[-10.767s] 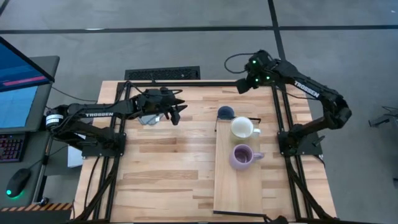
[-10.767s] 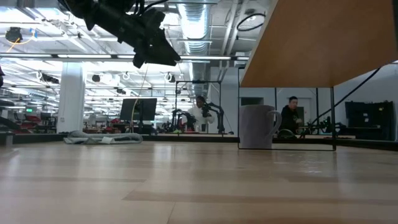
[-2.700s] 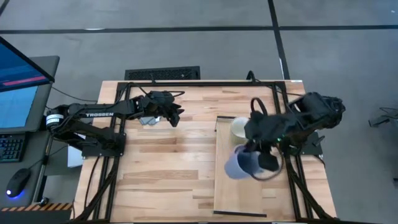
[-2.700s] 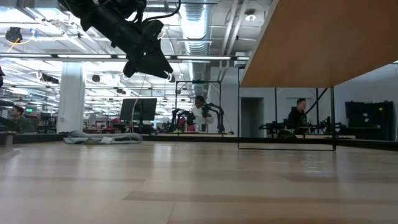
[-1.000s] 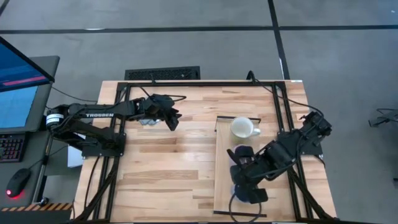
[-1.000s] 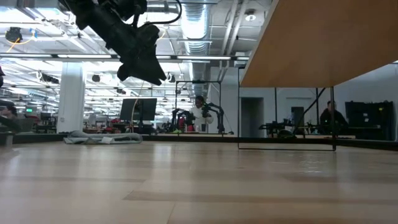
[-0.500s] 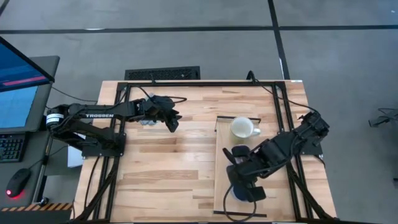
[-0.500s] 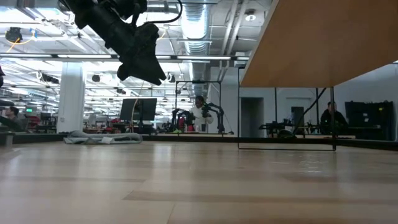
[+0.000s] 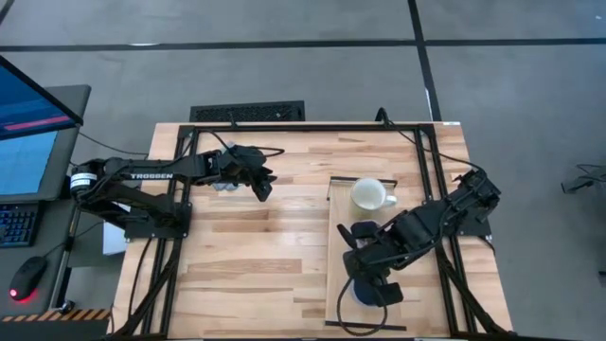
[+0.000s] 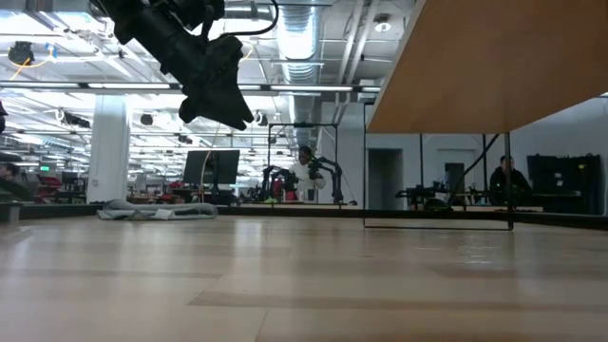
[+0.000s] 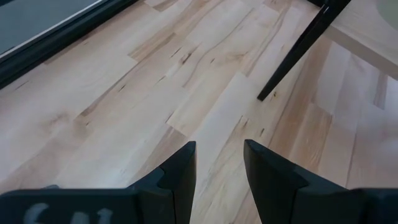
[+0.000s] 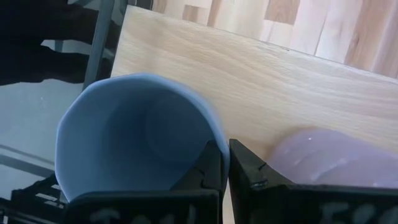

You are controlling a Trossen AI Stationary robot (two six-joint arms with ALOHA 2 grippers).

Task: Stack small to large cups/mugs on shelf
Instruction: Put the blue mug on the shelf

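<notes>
Crowding the blue mug [image 12: 134,134]: lavender mug [image 12: 336,158] beside.

A robotics lab: ceiling ducts [image 10: 294,38], other robot arms [image 10: 318,176] and seated people [image 10: 503,180] behind.

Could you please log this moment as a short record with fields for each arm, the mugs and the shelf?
right gripper: over the shelf's near part, jaws shut on the rim of the blue mug
lavender mug: right beside the blue mug, over the shelf
white mug: upright on the shelf's far part, free
shelf: pale plank on the table's right side
left gripper: jaws open, holding nothing, raised over the table's far left part
</notes>
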